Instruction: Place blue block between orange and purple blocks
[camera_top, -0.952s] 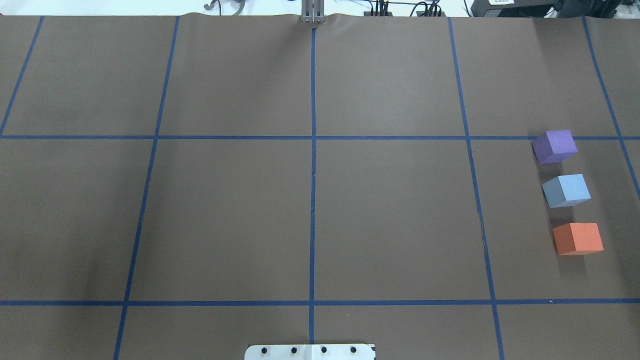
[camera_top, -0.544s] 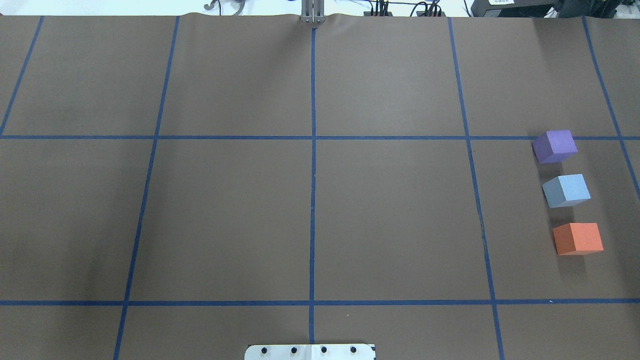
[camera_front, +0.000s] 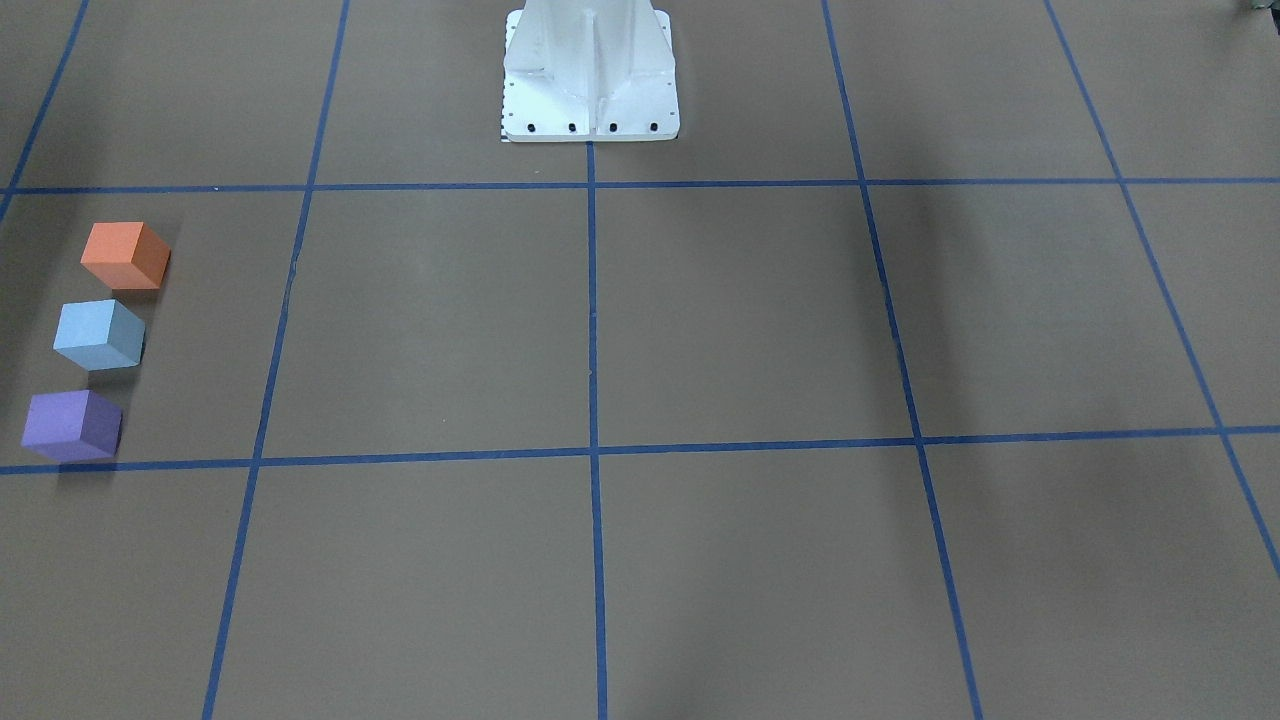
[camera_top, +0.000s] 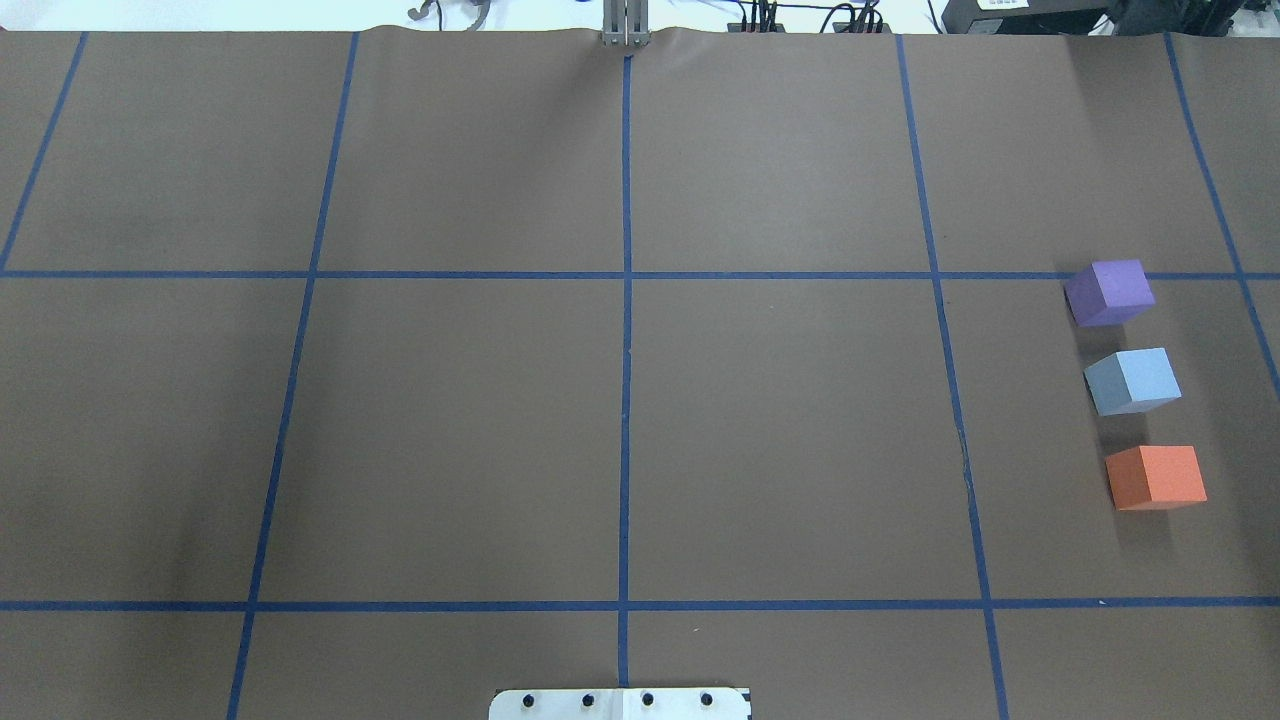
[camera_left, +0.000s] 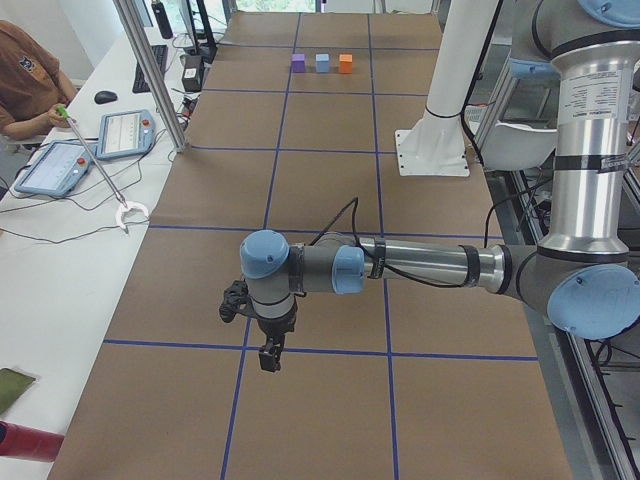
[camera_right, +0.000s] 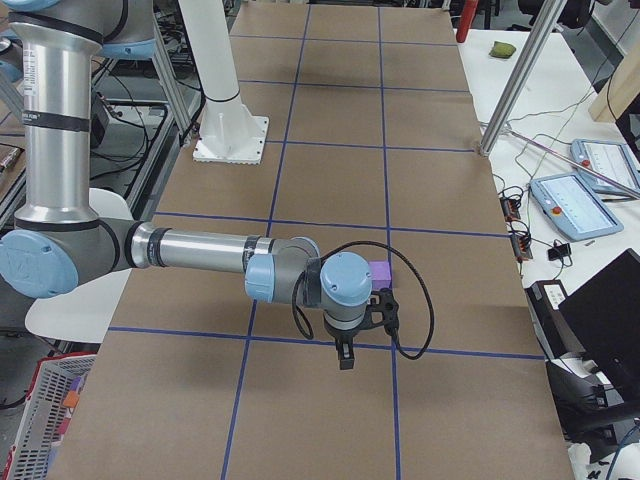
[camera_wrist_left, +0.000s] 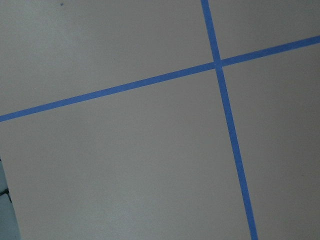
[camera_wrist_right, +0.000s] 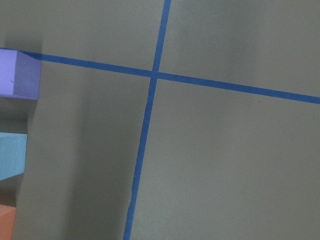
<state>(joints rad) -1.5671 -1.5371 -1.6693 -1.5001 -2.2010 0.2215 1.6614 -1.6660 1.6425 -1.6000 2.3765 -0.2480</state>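
Right wrist view's edge crops purple block (camera_wrist_right: 17, 75), blue block (camera_wrist_right: 12, 156) and orange block (camera_wrist_right: 6, 225)

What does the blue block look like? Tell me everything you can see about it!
The blue block is a light-blue cube, matte and foam-like, with sharp edges. It sits flat on the table's brown paper, turned a little askew to the blue tape lines. It stands in a row between the purple block and the orange block, with a gap on each side, so it touches neither. Only the paper under it touches it.
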